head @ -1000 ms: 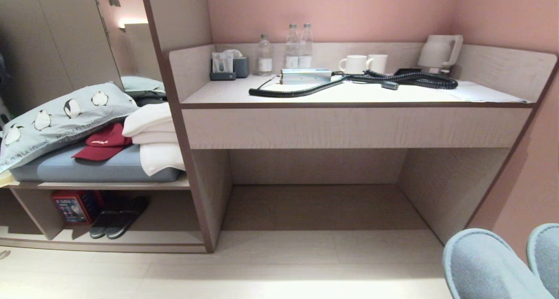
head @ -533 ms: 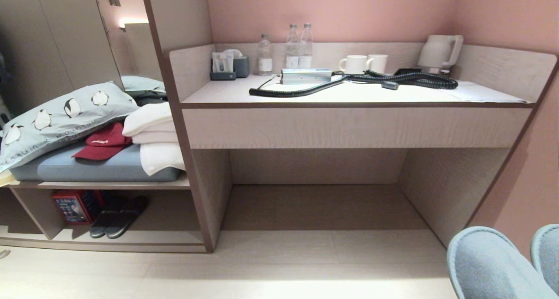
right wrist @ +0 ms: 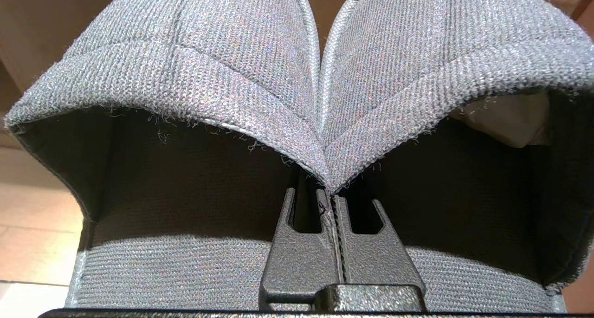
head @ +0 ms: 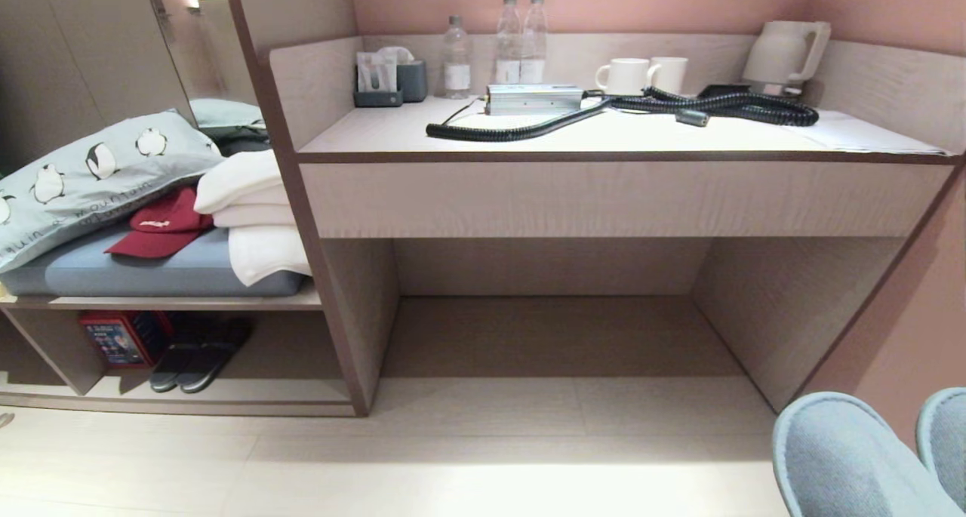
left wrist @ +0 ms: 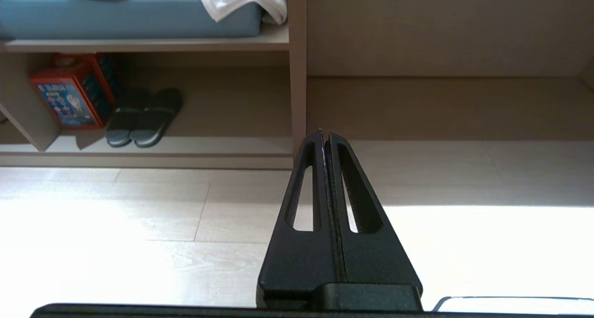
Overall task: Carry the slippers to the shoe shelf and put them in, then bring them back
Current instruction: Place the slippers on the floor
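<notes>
Two grey-blue slippers (head: pixel 838 456) hang at the lower right of the head view, side by side with their toes forward. In the right wrist view my right gripper (right wrist: pixel 328 195) is shut on the slippers (right wrist: pixel 209 53), pinching the inner edges of both toe bands together. The shoe shelf (head: pixel 287 392) is the low cubby at the far lower left, under the cushioned bench. My left gripper (left wrist: pixel 324 133) is shut on nothing above the pale floor, pointing at the upright board beside the shoe shelf (left wrist: pixel 222 146).
A black pair of slippers (head: pixel 192 362) and a red box (head: pixel 113 338) sit in the cubby's left part. The desk (head: pixel 604 200) fills the middle, with bottles, mugs, a kettle and a coiled black hose (head: pixel 604 113) on top. A pillow, red cap and white towels lie on the bench.
The whole head view has shifted: desk and shelf now sit higher and the shelf slightly more to the left, so the camera moved. The slippers keep their place at the lower right.
</notes>
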You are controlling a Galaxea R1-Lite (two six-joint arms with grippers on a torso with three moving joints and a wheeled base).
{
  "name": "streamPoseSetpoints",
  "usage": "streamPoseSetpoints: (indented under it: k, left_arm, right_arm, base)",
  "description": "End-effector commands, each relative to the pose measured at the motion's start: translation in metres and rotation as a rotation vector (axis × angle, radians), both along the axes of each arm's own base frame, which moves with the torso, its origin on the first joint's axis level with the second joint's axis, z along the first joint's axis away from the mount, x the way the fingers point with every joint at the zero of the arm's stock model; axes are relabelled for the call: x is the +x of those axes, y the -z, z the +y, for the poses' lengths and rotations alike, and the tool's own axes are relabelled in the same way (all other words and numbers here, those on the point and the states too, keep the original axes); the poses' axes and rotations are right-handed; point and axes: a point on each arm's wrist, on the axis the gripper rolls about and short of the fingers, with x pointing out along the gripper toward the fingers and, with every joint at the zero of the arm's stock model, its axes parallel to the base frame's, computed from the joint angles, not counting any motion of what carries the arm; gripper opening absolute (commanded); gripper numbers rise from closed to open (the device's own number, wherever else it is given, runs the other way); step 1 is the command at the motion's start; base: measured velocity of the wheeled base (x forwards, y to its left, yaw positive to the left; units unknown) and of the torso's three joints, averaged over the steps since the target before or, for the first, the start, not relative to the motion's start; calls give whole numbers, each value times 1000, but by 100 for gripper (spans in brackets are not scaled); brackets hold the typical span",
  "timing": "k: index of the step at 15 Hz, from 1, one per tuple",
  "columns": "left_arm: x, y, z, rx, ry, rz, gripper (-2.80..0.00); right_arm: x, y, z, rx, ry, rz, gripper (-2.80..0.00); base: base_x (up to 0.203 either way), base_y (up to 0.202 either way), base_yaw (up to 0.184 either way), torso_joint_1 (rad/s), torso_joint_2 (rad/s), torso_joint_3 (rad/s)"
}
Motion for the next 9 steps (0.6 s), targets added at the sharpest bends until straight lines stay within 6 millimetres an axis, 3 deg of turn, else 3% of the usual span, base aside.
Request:
streamPoseSetpoints:
  k: [1,9]
  left_arm:
    - [0,0,0,0,0,1,-280]
    - [0,0,0,0,0,1,-280]
  right_arm:
    - [0,0,0,-2,-1,1,-280]
    - [0,0,0,-4,-1,1,-280]
  base:
    - [0,0,0,-2,7,-207]
    - [0,0,0,4,2,-197]
